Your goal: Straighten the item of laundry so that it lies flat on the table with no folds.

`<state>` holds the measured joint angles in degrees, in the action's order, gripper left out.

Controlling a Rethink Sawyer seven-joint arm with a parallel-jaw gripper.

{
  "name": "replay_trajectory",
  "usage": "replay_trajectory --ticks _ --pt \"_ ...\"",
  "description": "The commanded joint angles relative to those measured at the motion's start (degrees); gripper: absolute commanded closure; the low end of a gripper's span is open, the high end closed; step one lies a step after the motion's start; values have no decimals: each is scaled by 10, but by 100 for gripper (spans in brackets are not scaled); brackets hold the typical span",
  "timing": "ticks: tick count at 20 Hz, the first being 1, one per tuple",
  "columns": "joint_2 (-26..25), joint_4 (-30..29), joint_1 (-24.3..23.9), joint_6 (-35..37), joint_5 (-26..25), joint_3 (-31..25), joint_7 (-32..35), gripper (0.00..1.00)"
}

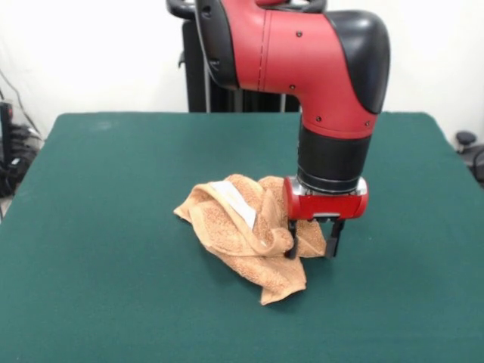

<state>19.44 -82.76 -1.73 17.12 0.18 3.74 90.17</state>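
Gripper spread open astride crumpled towel edge on bench, nothing clamped; soft, light, limp cloth, best pinched at a corner.

No writing, brand, number or sign can be read anywhere. The small white label on the crumpled orange-tan towel, near the middle of the worktop, shows only as a blank pale strip.
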Motion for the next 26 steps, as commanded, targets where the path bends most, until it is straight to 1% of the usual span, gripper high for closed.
replay_trajectory --ticks 1,6,7,9,13,19,23,26 --pt "-28 -34 21 33 -15 -28 71 0" --pt "-25 -34 21 37 -15 -27 70 0" --pt "-24 -36 20 34 -17 -28 68 100" --pt "-22 -42 16 30 -14 -33 71 100" --pt "-25 -32 26 46 -15 -21 70 100" --pt "-32 -36 13 40 -12 -35 66 100" --pt "-26 -51 9 40 -4 -45 74 100" --pt "-6 -73 23 47 12 -47 99 100"
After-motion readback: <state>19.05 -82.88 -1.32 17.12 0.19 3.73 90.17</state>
